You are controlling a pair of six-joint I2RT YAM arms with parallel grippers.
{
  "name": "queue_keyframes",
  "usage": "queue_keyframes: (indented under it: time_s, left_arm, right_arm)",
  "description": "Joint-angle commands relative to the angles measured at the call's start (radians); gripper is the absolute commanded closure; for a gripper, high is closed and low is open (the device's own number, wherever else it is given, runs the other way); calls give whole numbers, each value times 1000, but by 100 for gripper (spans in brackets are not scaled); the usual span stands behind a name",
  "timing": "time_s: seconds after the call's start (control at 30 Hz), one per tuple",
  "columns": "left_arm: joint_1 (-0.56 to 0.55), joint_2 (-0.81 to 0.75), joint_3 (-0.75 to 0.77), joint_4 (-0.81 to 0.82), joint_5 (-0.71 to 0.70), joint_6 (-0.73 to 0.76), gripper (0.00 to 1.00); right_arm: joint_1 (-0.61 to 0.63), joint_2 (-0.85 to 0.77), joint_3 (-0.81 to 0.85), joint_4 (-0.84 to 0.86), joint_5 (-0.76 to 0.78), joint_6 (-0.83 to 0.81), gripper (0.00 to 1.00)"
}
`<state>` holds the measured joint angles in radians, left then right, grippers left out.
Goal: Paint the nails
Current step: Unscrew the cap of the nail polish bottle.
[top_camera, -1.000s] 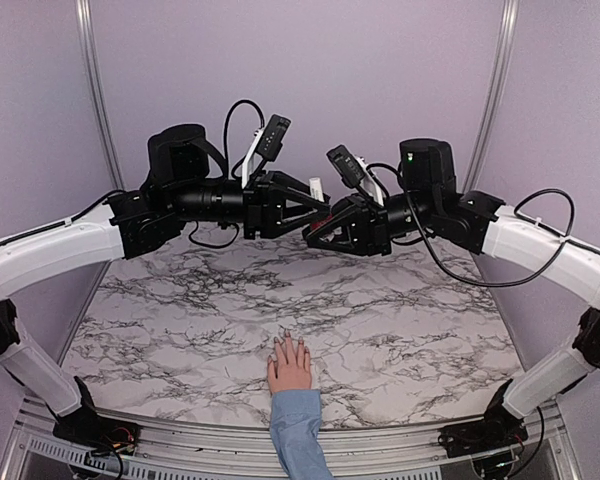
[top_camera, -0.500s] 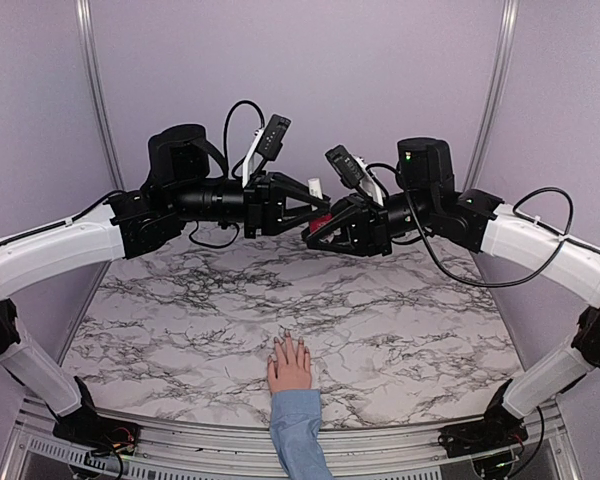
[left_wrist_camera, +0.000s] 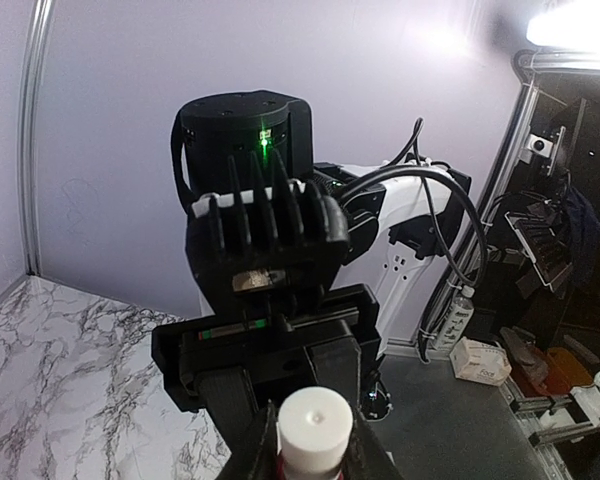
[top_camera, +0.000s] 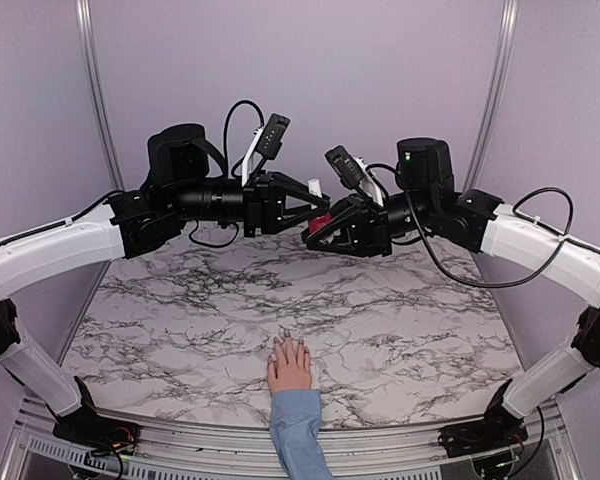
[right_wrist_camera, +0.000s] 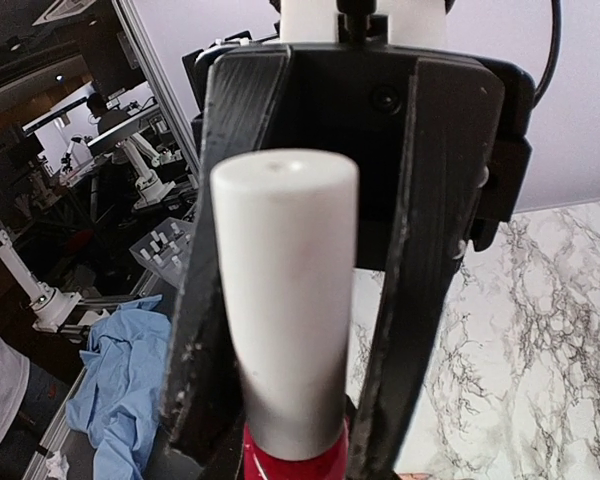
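Dark red bottle point(top_camera: 321, 221) hangs in mid-air above the marble table point(top_camera: 180, 300), cap up. The left gripper point(top_camera: 323, 207) is closing on its white cap point(left_wrist_camera: 317, 438). The right gripper point(top_camera: 310, 235) pinches the red glass just below. The nails point(top_camera: 286, 343) are well apart from the bottle, down on a pale hand point(top_camera: 290, 370) that lies flat at the table's near edge in a blue sleeve point(top_camera: 300, 435). They are too small for their colour to be told.
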<state>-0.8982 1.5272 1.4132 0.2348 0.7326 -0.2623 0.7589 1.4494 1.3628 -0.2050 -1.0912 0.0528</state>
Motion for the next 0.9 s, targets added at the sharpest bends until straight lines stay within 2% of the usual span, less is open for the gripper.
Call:
queue_keyframes:
  time_s: [0.0,0.07,0.13,0.3,0.4,0.6,0.87]
  left_arm:
    - [7,-13,28,32,40,-17,80]
    - [10,-15,28,32,45,-23,79]
    - [12,-20,25,33,44,-25,71]
    - [16,-24,25,34,50,-30,71]
    - [17,-21,23,34,58,-34,77]
    - [18,-10,24,34,66,-37,98]
    - [18,-24,0,32,-62,-26,100]
  right_arm:
    - [16,7,25,-22,-15,-17,100]
    - [17,9,26,-26,-16,-21,100]
    - [20,9,24,-29,-16,-23,100]
    - [24,11,28,-45,-11,-35,100]
    - [24,11,31,-50,-9,-40,100]
    - [23,12,35,-47,-6,-40,100]
    - [-25,15,57,-54,87,-14,100]
